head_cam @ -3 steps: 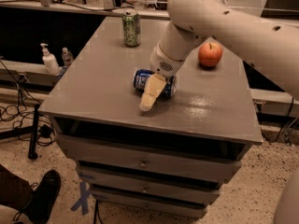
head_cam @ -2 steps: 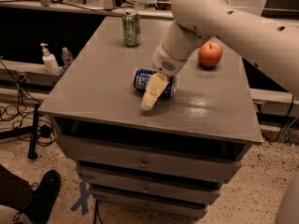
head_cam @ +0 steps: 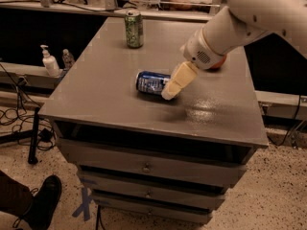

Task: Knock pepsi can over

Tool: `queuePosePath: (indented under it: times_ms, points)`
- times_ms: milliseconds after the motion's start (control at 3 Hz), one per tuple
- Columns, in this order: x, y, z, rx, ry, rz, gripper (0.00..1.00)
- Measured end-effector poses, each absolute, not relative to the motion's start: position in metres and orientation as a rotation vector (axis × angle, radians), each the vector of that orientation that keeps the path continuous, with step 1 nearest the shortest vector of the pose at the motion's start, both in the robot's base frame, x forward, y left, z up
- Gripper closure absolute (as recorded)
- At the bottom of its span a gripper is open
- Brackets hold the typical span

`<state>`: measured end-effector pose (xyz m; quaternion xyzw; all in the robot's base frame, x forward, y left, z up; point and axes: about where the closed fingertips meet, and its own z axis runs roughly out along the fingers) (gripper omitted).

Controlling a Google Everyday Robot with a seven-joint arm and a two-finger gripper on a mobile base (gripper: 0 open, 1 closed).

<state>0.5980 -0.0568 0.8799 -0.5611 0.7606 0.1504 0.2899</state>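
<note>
- Swinging toward the counter's [head_cam: 100, 97] right edge since a moment ago, the white arm [head_cam: 240, 18] is now passing its wrist in front of the apple [head_cam: 219, 64]. The apple is showing only as an orange sliver near the right edge.
- The claw [head_cam: 173, 83] is shifting rightward with the arm and is hanging tip-down near the middle of the counter. Its cream tip is rising just beside the right end of the pepsi can [head_cam: 151, 82].
- I cannot tell whether the claw is touching the can, but it is standing wide.
- The pepsi can is lying on its side near the middle of the counter, its length running left to right, and it is keeping the spot it had before.
- A green can [head_cam: 134, 28] is standing upright by the back edge, nearer the back left corner, well apart from the pepsi can.
- Beyond the left edge, a white pump bottle [head_cam: 49, 61] and a smaller bottle [head_cam: 68, 59] are sitting side by side on a lower ledge.
- Drawers [head_cam: 146, 166] are stacking below the front edge, and a dark shoe [head_cam: 45, 200] is resting on the floor off the front left corner.
</note>
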Motion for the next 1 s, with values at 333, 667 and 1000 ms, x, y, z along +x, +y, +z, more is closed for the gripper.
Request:
queuePosePath:
  times_ms: [333,667,1000]
  points:
    - [0.585,-0.090,0.916,-1.364,1.963,0.415,0.00]
    - [0.559,-0.130,0.951,-1.229,1.882,0.445,0.00]
    - [0.559,-0.128,0.951,-1.235,1.881,0.444,0.00]
